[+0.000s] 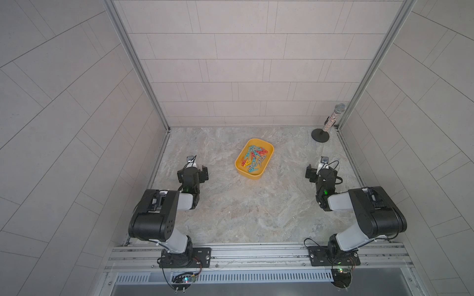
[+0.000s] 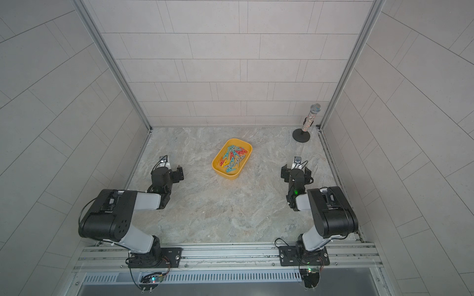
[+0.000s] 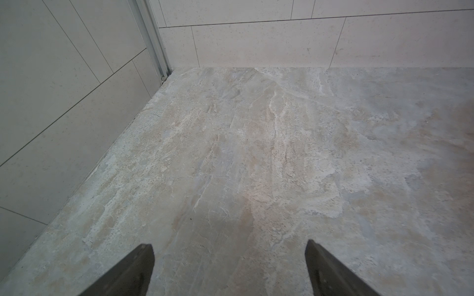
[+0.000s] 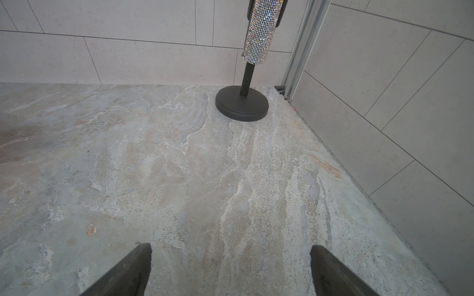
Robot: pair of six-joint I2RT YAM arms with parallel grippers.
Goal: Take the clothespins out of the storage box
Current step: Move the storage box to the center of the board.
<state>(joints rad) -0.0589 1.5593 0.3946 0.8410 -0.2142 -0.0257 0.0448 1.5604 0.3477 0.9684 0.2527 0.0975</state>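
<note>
Your left gripper [image 3: 228, 243] and right gripper [image 4: 230, 245] gape empty either side of the storage box [image 1: 250, 175], whose tangled clothespins [image 1: 254, 159] may lift in clumps or drag it along.

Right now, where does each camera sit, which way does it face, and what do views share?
A top view: overhead behind the bases, looking down at the table; left arm, right arm, storage box holding clothespins.
A top view: alongside, same direction, same scene, with the microphone stand.
Left wrist: on the left arm, facing table toward a far corner; open left fingers.
Right wrist: on the right arm, facing the microphone stand; open right fingers.
Shared: microphone stand, in right wrist and both top views.
</note>
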